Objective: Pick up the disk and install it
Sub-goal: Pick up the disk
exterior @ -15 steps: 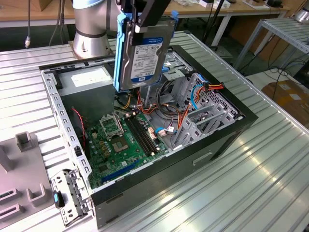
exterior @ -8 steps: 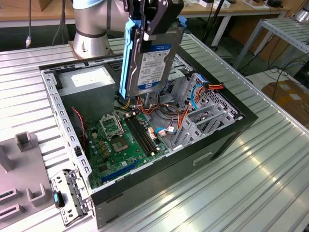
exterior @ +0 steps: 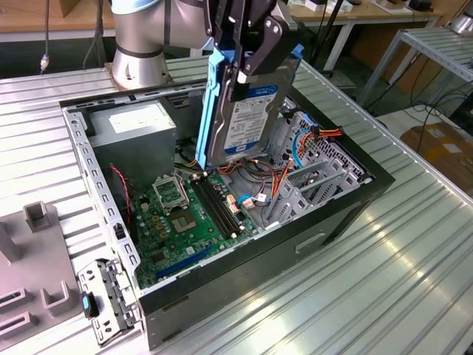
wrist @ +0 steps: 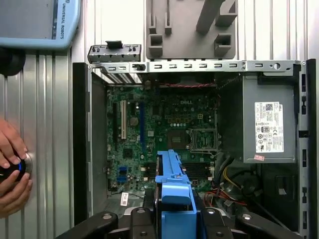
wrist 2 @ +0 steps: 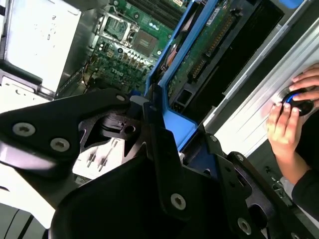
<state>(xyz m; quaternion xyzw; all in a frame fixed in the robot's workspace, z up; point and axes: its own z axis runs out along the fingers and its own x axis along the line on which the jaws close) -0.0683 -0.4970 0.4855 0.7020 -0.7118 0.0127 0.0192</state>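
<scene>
On the ribbed aluminium counter (exterior: 384,296), an open black computer case (exterior: 295,248); inside, green motherboard (exterior: 181,222) at seven o'clock of the load. Above it, gripper (exterior: 247,81) with black fingers (exterior: 260,52) clamped on the flat grey-metal, blue-railed disk (exterior: 240,118), aloft, long axis near vertical. At four o'clock, lower and apart, the grey metal drive cage (exterior: 314,181).

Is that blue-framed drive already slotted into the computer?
No: in the exterior view the disk hangs upright above the open computer case, clamped in the robot's fingers.
</scene>
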